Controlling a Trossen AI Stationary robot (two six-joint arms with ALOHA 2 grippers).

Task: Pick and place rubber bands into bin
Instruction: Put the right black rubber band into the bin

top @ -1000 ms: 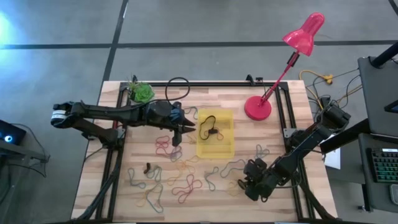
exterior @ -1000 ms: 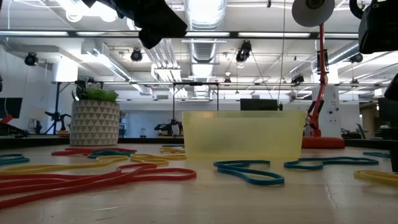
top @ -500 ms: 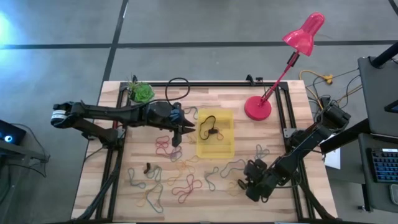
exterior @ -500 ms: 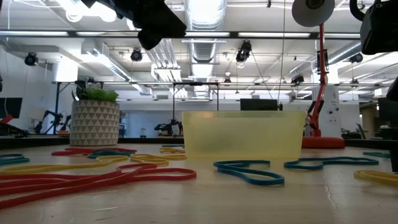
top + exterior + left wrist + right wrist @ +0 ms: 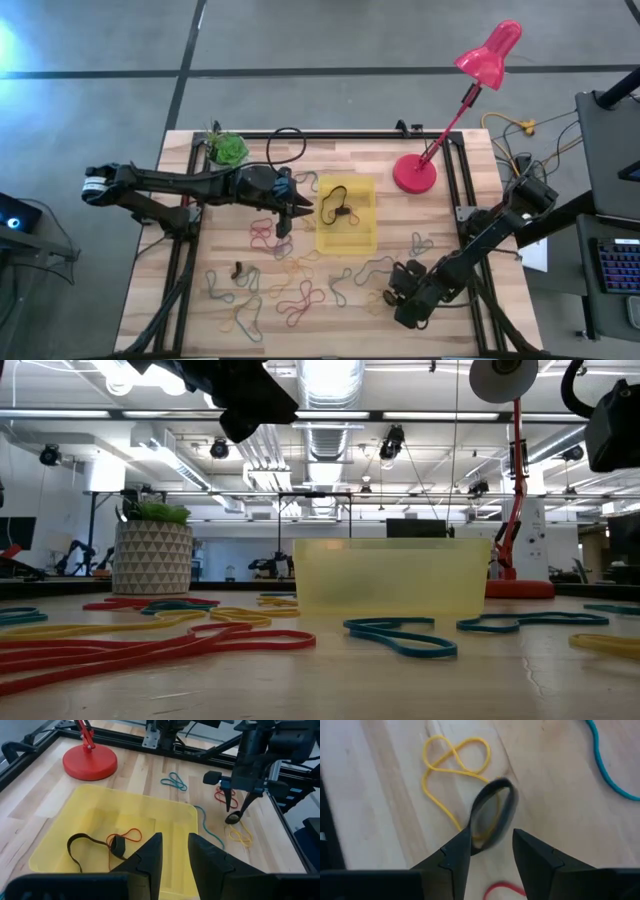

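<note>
The yellow tray (image 5: 347, 215) sits mid-table and holds a black band (image 5: 80, 845) and an orange one (image 5: 131, 836). Many coloured rubber bands (image 5: 290, 290) lie flat on the wood near it. My left gripper (image 5: 303, 205) hovers over the tray's left edge, its fingers (image 5: 152, 852) a little apart with nothing between them. My right gripper (image 5: 392, 298) is near the table's near-right part, above a yellow band (image 5: 455, 762). It is part open, with a dark grey band (image 5: 492, 812) at one fingertip. My right gripper has the dark grey band (image 5: 231, 818) against just one fingertip, coming from above and pointing down. The loop (image 5: 495, 795) stands up as a narrow oval. Whether it is lifted clear of the table I cannot tell.
A red desk lamp (image 5: 415, 172) stands at the far right of the table and a potted plant (image 5: 228, 148) at the far left. Black frame rails (image 5: 180, 260) run along the table's sides. A teal band (image 5: 607, 765) and a red one (image 5: 502, 890) lie by my right gripper.
My right gripper has come down a little. The arm has shifted slightly toward the near edge.
</note>
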